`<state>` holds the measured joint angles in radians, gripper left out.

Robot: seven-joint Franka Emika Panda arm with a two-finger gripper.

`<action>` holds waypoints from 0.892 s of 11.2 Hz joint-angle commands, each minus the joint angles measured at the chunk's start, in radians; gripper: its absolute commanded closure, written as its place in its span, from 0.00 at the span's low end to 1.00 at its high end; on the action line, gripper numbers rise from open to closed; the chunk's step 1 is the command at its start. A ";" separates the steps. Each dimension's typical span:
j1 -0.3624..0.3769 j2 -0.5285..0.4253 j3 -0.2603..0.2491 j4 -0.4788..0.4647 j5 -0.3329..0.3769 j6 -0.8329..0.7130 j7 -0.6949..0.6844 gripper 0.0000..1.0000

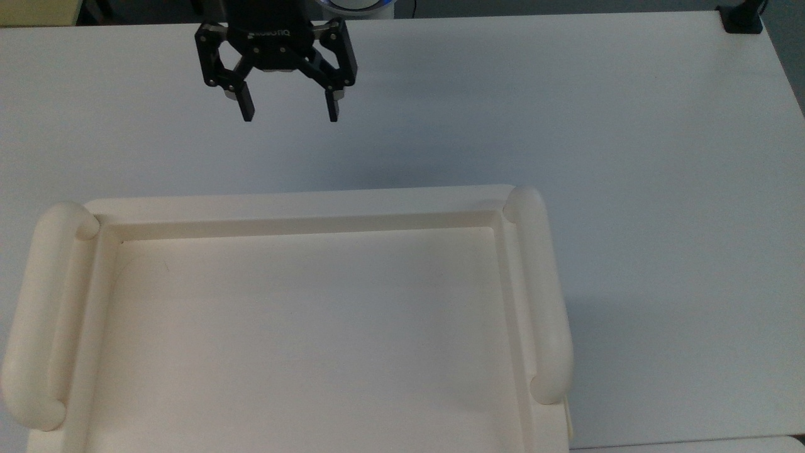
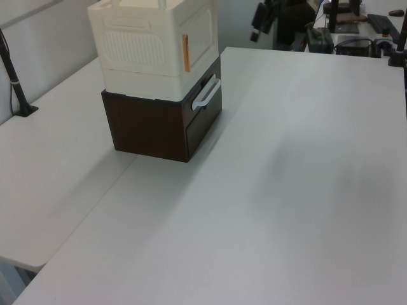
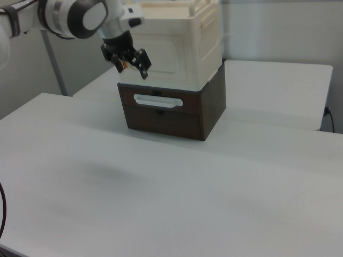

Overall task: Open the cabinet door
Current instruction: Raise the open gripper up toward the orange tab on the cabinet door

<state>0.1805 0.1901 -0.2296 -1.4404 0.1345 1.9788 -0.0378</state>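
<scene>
One light, stiff door (image 3: pixel 163 53) to pull by the orange tab (image 2: pixel 186 53); gripper (image 1: pixel 287 115) spread wide, well apart from door.

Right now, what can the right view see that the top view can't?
The right view alone shows the cream-coloured flat cabinet door on the cabinet's front, shut, the dark brown wooden drawer box beneath with its white bar handle, and the robot's white arm. The top view shows more of the cabinet's recessed cream top with its rounded side rails. Both show the open black two-finger gripper and the white table.
</scene>
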 commanded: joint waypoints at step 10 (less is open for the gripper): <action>0.158 0.193 -0.010 0.101 -0.013 0.465 0.193 0.00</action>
<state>0.3191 0.3565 -0.2273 -1.3799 0.1329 2.4256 0.1265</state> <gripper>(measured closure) 0.000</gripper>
